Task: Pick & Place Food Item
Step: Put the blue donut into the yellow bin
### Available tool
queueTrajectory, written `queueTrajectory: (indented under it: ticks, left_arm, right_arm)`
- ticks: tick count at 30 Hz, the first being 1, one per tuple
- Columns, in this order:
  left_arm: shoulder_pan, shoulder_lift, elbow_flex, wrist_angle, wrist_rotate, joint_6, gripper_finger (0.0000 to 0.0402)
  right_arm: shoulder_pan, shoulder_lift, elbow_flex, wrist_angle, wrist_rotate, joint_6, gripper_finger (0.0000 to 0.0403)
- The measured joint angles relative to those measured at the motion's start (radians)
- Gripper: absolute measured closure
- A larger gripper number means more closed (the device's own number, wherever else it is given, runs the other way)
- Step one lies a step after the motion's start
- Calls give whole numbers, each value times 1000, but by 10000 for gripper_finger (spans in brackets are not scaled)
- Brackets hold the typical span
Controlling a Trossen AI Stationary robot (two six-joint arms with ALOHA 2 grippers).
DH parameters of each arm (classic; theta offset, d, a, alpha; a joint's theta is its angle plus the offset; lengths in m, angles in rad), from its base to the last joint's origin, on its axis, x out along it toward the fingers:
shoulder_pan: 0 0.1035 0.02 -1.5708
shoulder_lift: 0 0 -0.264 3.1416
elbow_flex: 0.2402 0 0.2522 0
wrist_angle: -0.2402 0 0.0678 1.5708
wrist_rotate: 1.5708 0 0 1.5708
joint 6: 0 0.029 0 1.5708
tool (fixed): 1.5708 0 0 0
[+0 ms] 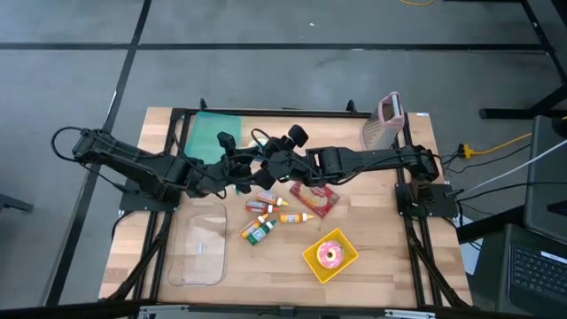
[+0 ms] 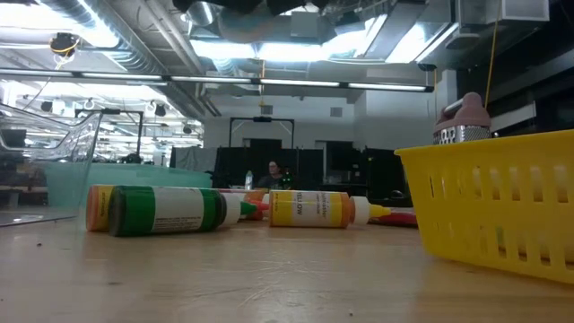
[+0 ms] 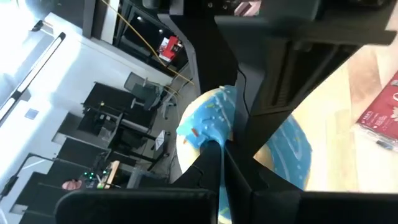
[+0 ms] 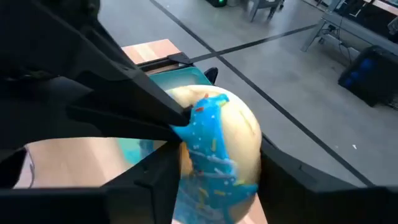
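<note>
Blue-iced doughnut (image 4: 214, 152) pinched at its rim by clenched left gripper (image 3: 222, 163), flanked by spread fingers (image 4: 311, 177) of right gripper (image 4: 217, 186). Held aloft mid-table, above bottles (image 1: 264, 219) and red packet (image 1: 314, 197).

No legible text anywhere. Green plastic squeeze bottle (image 2: 166, 212) and yellow plastic squeeze bottle (image 2: 309, 209) carry label print too small to read; red printed packet (image 3: 380, 118), at 3 o'clock, lettering blurred.

Matt wooden table (image 1: 425, 266), glossy yellow plastic basket (image 2: 502, 206), clear plastic tray (image 1: 197, 252).
</note>
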Motion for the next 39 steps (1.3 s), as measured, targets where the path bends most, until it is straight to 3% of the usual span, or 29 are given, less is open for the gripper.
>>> queueTrajectory:
  ticks: [3, 8, 10, 14, 21, 28, 39]
  left_arm:
    - [0, 0, 0, 0, 11, -1, 398]
    - [1, 0, 0, 0, 21, 0, 398]
    - [1, 0, 0, -1, 21, 0, 398]
    - [1, -3, 0, 0, 18, 8, 398]
    - [3, -30, -1, 1, 52, 8, 381]
    - [3, -41, -1, -1, 81, 8, 336]
    - [1, -42, -1, -185, 114, -108, 265]
  right_arm:
    - [1, 0, 0, -2, 0, 3, 264]
    - [2, 0, 0, -6, -23, -8, 372]
    - [2, 0, 0, -8, -24, -8, 388]
    - [2, 0, 0, -9, -27, -4, 374]
    - [2, 0, 2, -17, -31, -6, 390]
    - [2, 0, 2, -39, -19, -8, 390]
    - [-42, -56, 1, -102, 53, -15, 390]
